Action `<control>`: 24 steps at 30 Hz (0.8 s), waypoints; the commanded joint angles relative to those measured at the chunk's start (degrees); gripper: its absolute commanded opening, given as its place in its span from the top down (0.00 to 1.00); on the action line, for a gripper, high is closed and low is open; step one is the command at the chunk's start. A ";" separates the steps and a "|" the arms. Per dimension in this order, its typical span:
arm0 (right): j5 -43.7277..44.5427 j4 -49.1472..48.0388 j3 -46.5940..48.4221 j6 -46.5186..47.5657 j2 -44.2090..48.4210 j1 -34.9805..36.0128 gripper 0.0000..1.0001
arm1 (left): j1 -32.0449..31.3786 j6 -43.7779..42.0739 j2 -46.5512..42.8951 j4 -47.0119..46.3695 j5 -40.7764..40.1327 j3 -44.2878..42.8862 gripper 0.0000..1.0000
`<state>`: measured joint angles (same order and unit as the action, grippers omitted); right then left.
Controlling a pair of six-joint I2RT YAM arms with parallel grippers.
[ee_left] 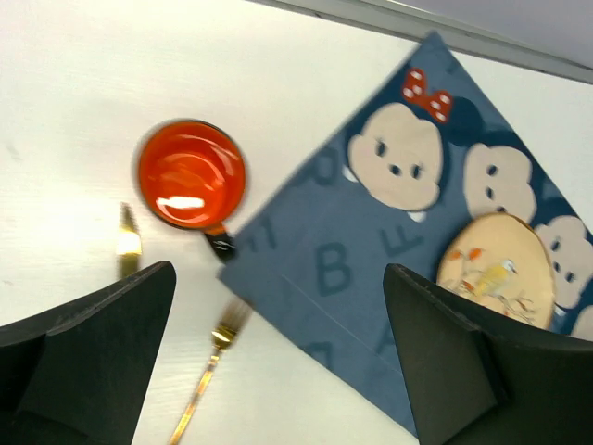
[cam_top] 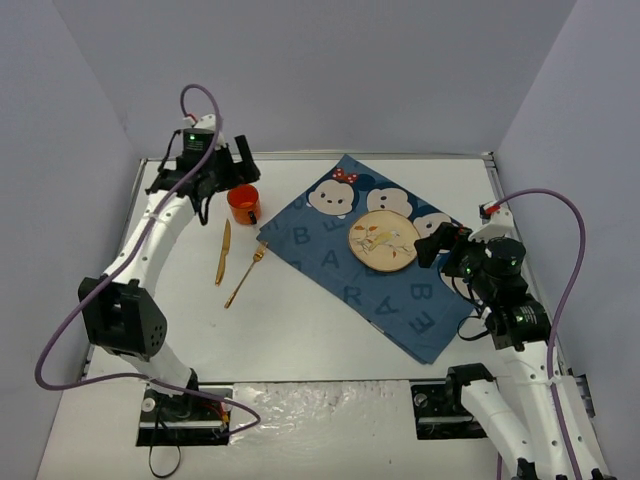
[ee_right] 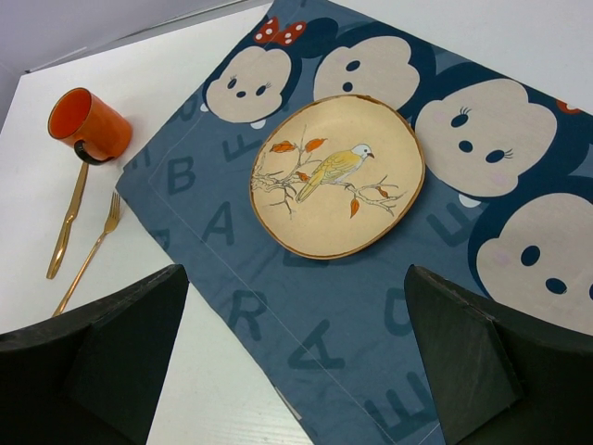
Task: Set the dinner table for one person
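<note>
Top external: left pincer and right pincer gape wide, empty — orange mug just beside cloth corner on dinner table.

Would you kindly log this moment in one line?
left end effector: open, near mug | right end effector: open, near plate | plate: on cloth

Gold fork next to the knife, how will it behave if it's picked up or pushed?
The fork looks thin, polished metal: probably stiff, light, slippery. Lying flat on the table, it likely offers little to grip. Pushed, it would probably slide or pivot, not roll.
</note>
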<state>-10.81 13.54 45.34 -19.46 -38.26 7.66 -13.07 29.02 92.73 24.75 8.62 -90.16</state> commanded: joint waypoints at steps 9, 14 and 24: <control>-4.93 -4.67 0.89 1.77 -2.96 0.59 0.00 | 10.34 -11.13 20.54 5.51 2.18 -15.43 0.27; -4.36 -4.72 0.89 2.33 -3.48 0.51 0.00 | 10.40 -12.34 26.69 4.77 2.32 -18.80 0.39; -5.65 -5.20 0.35 3.47 -4.82 0.69 0.00 | 10.60 -10.28 30.44 0.66 3.39 -20.79 0.77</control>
<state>-14.96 13.06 45.32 -17.56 -42.33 7.95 -2.76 18.26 125.73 29.50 11.02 -107.95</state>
